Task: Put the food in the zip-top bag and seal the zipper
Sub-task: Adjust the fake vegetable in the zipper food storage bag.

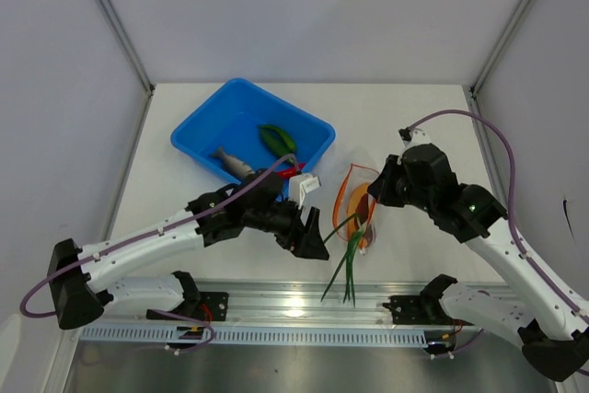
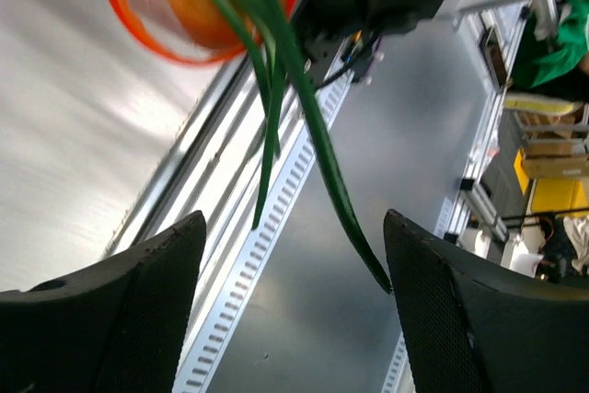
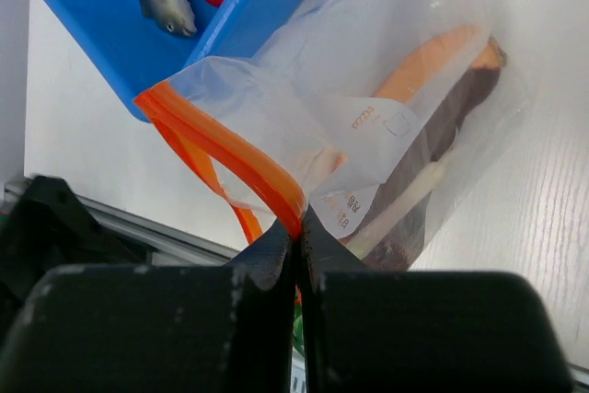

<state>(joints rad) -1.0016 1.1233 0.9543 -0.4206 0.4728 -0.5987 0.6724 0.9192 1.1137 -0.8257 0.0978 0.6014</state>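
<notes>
Blue plastic forms the tray (image 1: pixel 207 131) on the left of the table (image 1: pixel 414 117). In it we see a grey fish (image 1: pixel 235 163), green pods (image 1: pixel 276 139) and a red chili (image 1: pixel 291 170), none of them bagged yet. They look small, light and hard (toy food, by the sheen), so we judge each can be pinched across its middle. The fish is smooth and may slip, so we would take it at its thickest part.

Next comes the left pincer (image 2: pixel 294 218). Its fingers stand wide apart and a green onion leaf reaches in between them.

Just beyond its tips hangs the onion (image 1: pixel 350 260). Its white stem is down inside the bag (image 1: pixel 354 195) and its long green leaves trail out of the mouth toward the near edge. The leaves look thin and bendy, so pushing on their ends would likely fold them rather than drive them in. We would grip low, near the mouth, and feed them in bit by bit.

The bag is thin, crinkly and limp, and will not hold its mouth open unaided. An orange and purple slice (image 3: pixel 433 89) already lies inside it, beside the stem. The orange strip (image 3: pixel 221 149) along the mouth is the stiffest part and the sensible place to hold.

On the right, the right pincer (image 3: pixel 299 227) is clamped tight on that strip at one end and holds the mouth up. Sealing will need the strip clear of leaves, or it may not close.
</notes>
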